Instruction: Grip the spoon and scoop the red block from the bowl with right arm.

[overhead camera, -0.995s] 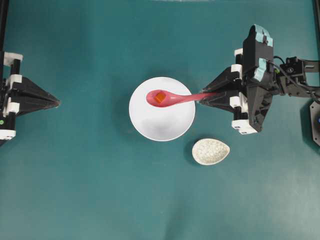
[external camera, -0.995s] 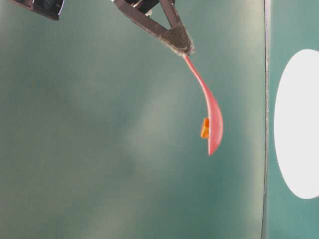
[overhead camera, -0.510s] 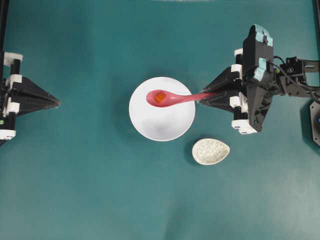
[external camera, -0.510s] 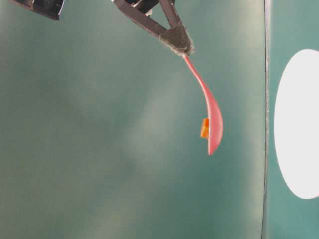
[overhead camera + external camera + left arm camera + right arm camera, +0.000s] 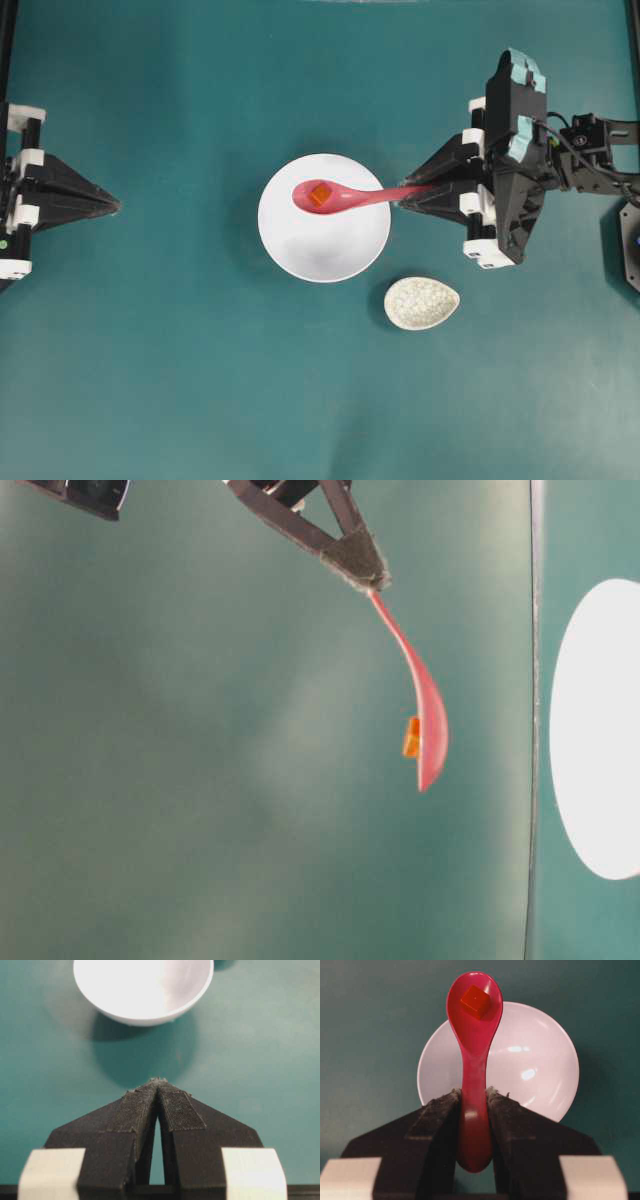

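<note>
My right gripper (image 5: 402, 198) is shut on the handle of the pink-red spoon (image 5: 345, 196), held above the white bowl (image 5: 324, 240). The tiny red block (image 5: 320, 194) lies in the spoon's scoop. In the right wrist view the spoon (image 5: 473, 1045) sticks out between the jaws (image 5: 474, 1094), with the block (image 5: 475, 1002) in its scoop and the bowl (image 5: 535, 1065) below. In the table-level view the spoon (image 5: 425, 710) hangs in the air with the block (image 5: 411, 737) on it. My left gripper (image 5: 112, 206) is shut and empty at the far left, also in its wrist view (image 5: 158, 1081).
A speckled off-white oval spoon rest (image 5: 421, 302) lies on the teal table in front of the bowl, to the right. The bowl also shows in the left wrist view (image 5: 145, 987) and in the table-level view (image 5: 595, 730).
</note>
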Tool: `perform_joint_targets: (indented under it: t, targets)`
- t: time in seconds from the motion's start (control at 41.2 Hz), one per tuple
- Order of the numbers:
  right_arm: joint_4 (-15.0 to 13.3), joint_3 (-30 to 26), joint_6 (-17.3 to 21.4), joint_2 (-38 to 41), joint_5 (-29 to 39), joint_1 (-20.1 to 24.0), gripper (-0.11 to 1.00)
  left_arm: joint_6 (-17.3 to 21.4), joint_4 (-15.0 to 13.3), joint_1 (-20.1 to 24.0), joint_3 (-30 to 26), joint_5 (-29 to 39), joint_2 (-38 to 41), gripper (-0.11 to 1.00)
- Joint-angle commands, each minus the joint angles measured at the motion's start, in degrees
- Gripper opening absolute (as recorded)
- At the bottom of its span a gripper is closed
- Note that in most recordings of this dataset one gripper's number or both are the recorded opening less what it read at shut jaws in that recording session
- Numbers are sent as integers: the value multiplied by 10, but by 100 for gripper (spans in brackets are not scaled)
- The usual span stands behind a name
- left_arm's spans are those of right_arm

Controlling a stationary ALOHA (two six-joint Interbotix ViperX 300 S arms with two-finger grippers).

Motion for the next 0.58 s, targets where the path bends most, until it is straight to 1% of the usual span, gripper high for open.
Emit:
perform_joint_targets:
  t: [0.0,0.558]
  targets:
    - [1,-11,1,-9,-3,1,24,0,1,2,-17,-4,4,0]
    - [1,-11,1,-8,2,1,24,4,0,2,-14,0,5,0]
